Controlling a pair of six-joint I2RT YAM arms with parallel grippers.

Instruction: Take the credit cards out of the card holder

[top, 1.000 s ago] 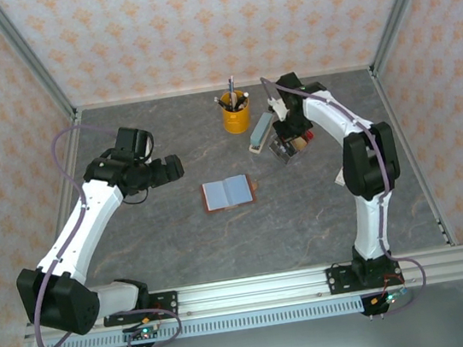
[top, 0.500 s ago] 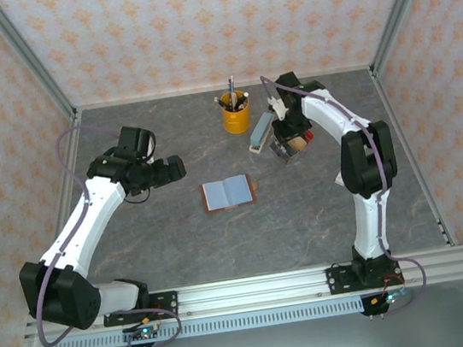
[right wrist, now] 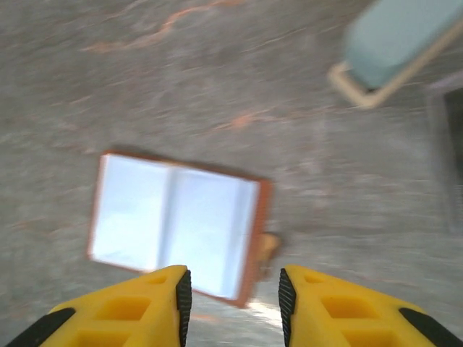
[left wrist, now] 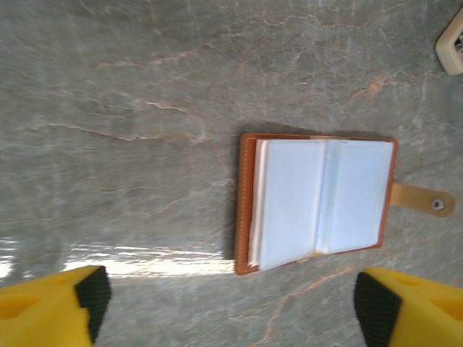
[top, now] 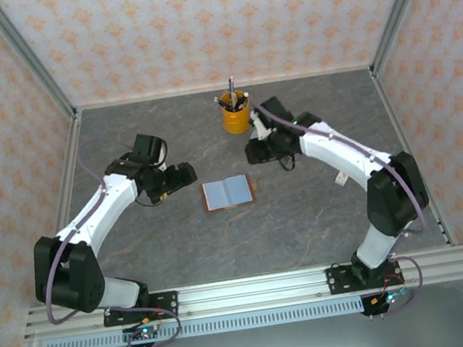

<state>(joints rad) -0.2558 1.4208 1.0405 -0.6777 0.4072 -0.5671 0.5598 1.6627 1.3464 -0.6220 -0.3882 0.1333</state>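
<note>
The card holder point(top: 228, 193) lies open mid-tabletop point(top: 249, 240), with bare room toward the near edge. The left fingers point(left wrist: 51, 311) are wide and the right fingers point(right wrist: 137, 307) narrow. Both are empty and flank it without touching.

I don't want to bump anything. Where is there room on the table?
Bare table lies between the card holder and the near rail, and in the far right corner. It is crowded from the yellow cup to the holder, where the left pincer and right pincer hover.
</note>
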